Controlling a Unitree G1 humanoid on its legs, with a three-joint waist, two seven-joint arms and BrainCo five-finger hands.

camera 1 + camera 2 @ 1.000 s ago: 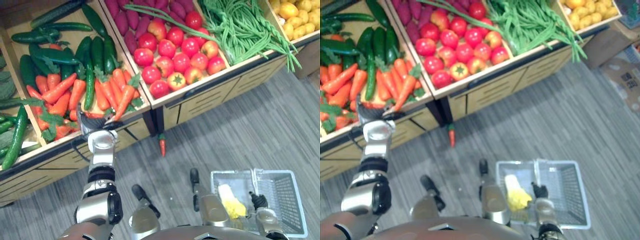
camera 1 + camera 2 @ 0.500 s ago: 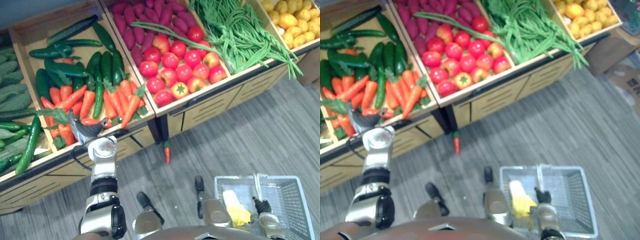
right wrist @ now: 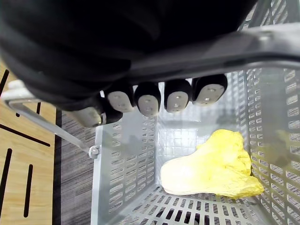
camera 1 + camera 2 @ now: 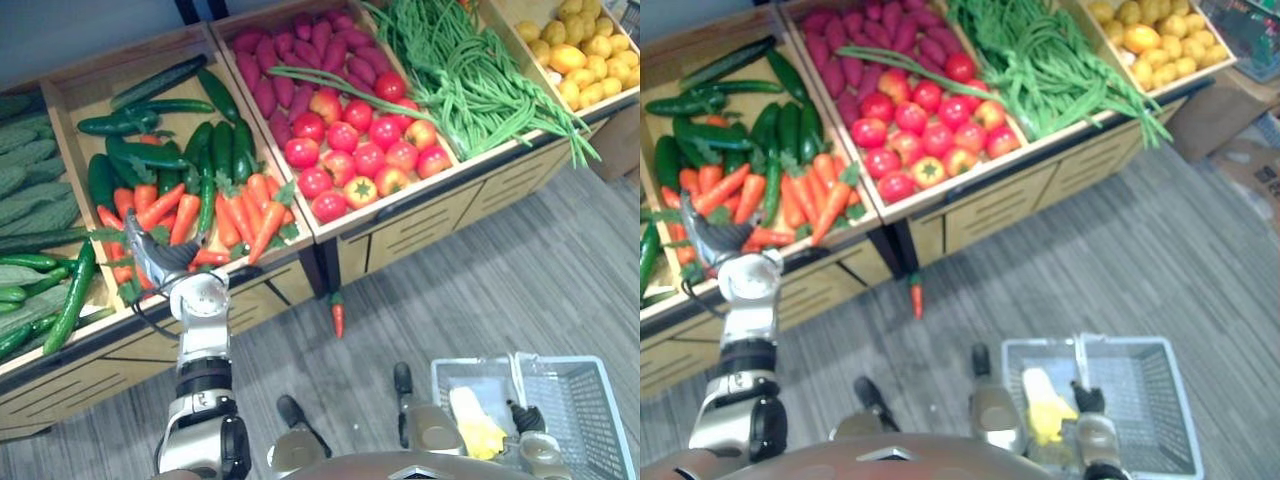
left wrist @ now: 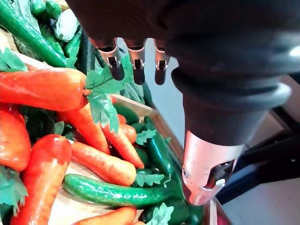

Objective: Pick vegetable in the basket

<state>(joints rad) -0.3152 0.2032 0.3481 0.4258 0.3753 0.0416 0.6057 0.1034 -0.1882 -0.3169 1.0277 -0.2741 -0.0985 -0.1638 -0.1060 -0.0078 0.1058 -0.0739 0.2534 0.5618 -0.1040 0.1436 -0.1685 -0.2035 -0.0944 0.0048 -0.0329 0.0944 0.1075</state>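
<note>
Orange carrots (image 4: 235, 205) with green tops lie in a wooden bin among cucumbers. My left hand (image 4: 152, 258) hovers over the bin's front left part. In the left wrist view its fingers (image 5: 136, 65) are straight and the thumb (image 5: 206, 173) stands apart, just above the carrots (image 5: 42, 89), holding nothing. My right hand (image 4: 522, 420) is curled round the handle (image 3: 262, 44) of a pale grey mesh basket (image 4: 590, 400) low on the right. A yellow leafy vegetable (image 3: 211, 166) lies in the basket.
The stall has bins of cucumbers (image 4: 150, 110), purple sweet potatoes (image 4: 290, 60), tomatoes (image 4: 360, 150), green beans (image 4: 470, 70) and yellow fruit (image 4: 580, 40). One carrot (image 4: 338, 318) lies on the grey floor by the stall's front.
The camera has shifted, so the bins sit lower in the picture. My left hand has gone from the bin's front edge to further in over the carrots. The right hand still holds the basket.
</note>
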